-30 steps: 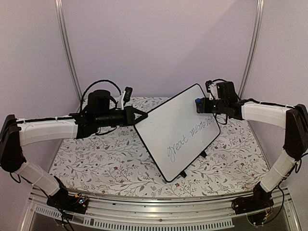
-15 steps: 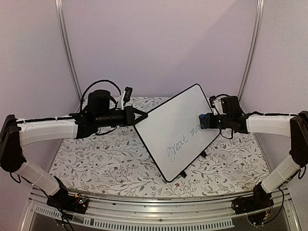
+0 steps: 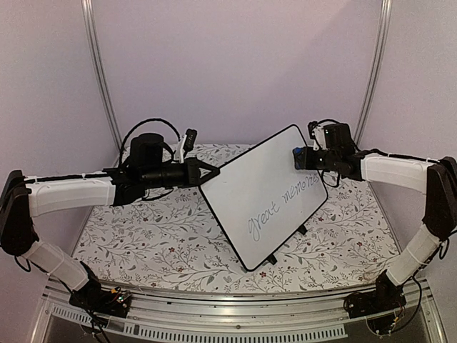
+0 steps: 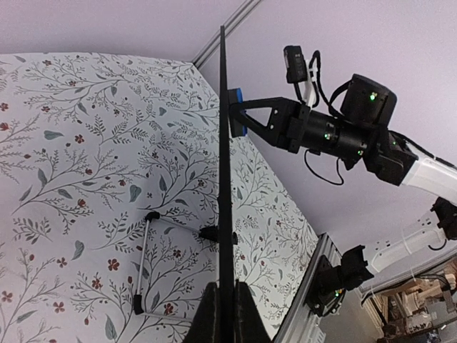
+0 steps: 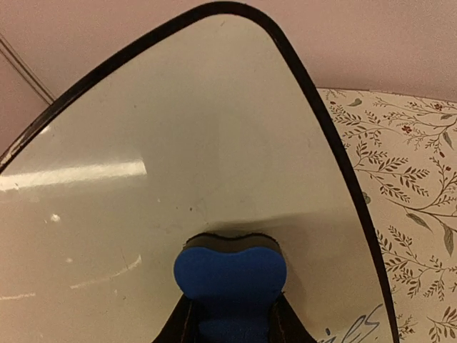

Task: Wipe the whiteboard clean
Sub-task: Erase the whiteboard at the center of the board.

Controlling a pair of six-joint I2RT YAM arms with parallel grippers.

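The whiteboard [image 3: 257, 186] is held tilted above the table, with cursive "great memories" [image 3: 282, 204] across its lower part. My left gripper [image 3: 211, 174] is shut on its left rim; the left wrist view shows the board edge-on [image 4: 226, 171] between the fingertips [image 4: 211, 314]. My right gripper [image 3: 298, 157] is shut on a blue eraser [image 5: 230, 275] and presses its dark felt face against the board's [image 5: 178, 143] upper right area. This spot is above the writing, whose tail [image 5: 357, 325] shows at the bottom of the right wrist view. The eraser [image 4: 237, 120] also shows against the board's far side.
A floral tablecloth [image 3: 143, 236] covers the table. A folded wire stand [image 4: 143, 264] and black feet [image 3: 272, 259] hang off the board's back. An aluminium rail [image 3: 214, 318] runs along the near edge, and two metal posts [image 3: 100, 71] rise at the back.
My right gripper slid the eraser down onto the word "memories", then came back up to the board's upper right. The writing looks the same. The left arm and the board stayed still.
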